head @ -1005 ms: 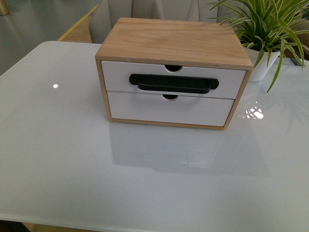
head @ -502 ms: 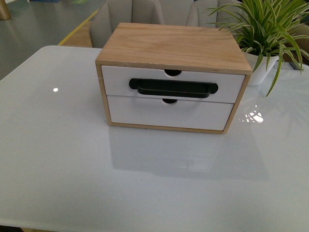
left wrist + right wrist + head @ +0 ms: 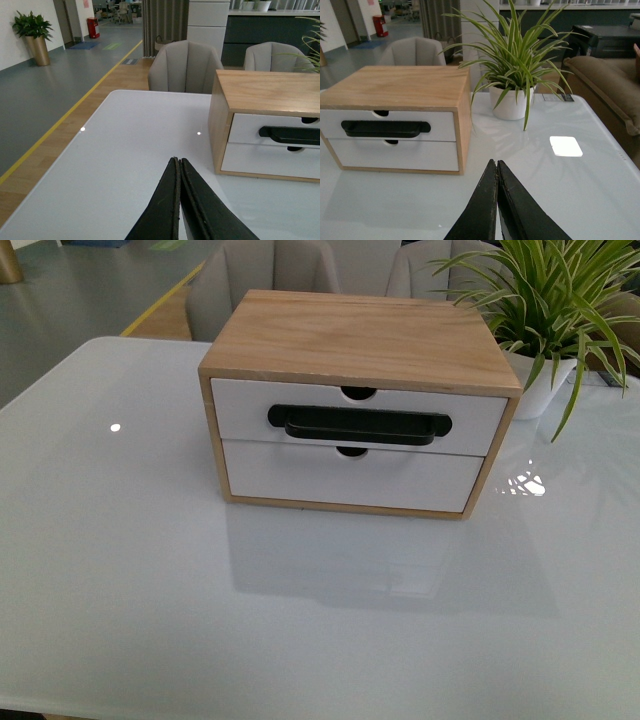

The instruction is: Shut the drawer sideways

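A wooden cabinet [image 3: 360, 335] stands at the far middle of the white table [image 3: 150, 570]. Its upper drawer [image 3: 240, 405] is white-fronted with a long black bar handle [image 3: 358, 424] and a half-round notch in its top edge. The front sits flush with the cabinet frame. It also shows in the left wrist view [image 3: 250, 131] and the right wrist view [image 3: 442, 126]. Neither arm shows in the front view. My left gripper [image 3: 177, 161] is shut and empty over the table, left of the cabinet. My right gripper [image 3: 495, 163] is shut and empty, right of the cabinet.
A plain white lower drawer front [image 3: 350, 478] without a handle sits under the handled one. A potted spider plant [image 3: 545, 310] stands at the cabinet's right rear. Grey chairs [image 3: 186, 67] stand behind the table's far edge.
The cabinet sits slightly lower and more level in the front view than a second ago, a small shift of the camera. The drawer front looks unchanged.
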Robot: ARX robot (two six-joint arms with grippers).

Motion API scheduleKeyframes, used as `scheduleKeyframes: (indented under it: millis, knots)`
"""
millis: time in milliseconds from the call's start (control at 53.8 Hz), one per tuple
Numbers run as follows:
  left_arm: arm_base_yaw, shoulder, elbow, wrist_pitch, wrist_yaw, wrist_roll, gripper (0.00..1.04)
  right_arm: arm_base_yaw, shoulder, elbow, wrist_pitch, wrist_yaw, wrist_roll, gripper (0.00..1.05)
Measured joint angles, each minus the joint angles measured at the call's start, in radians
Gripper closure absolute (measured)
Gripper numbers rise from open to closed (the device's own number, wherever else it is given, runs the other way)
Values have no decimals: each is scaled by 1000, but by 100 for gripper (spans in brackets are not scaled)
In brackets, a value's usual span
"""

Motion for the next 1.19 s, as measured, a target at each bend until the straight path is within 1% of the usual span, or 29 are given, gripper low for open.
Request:
scheduleKeyframes:
  millis: [186,223,279,335,391,651,688,707,781,1191]
  knots:
    - [0,-1,0,-1,0,0,103,0,0,0,0,0,0,103]
    - [0,-1,0,-1,0,-1,101,0,0,0,0,0,0,97]
    - [0,-1,0,-1,0,0,89,0,0,0,0,0,0,85]
    - [0,-1,0,-1,0,0,73,0,0,0,0,0,0,69]
    - [0,-1,0,-1,0,0,61,0,0,0,0,0,0,57]
    - [0,-1,0,-1,0,0,16,0,0,0,0,0,0,12]
    - [0,-1,0,-1,0,0,11,0,0,0,0,0,1,8]
    - [0,-1,0,-1,0,0,7,0,0,0,0,0,1,8]
    - [0,-1,0,-1,0,0,9,0,0,0,0,0,1,9]
    - [0,-1,0,-1,0,0,9,0,0,0,0,0,1,9]
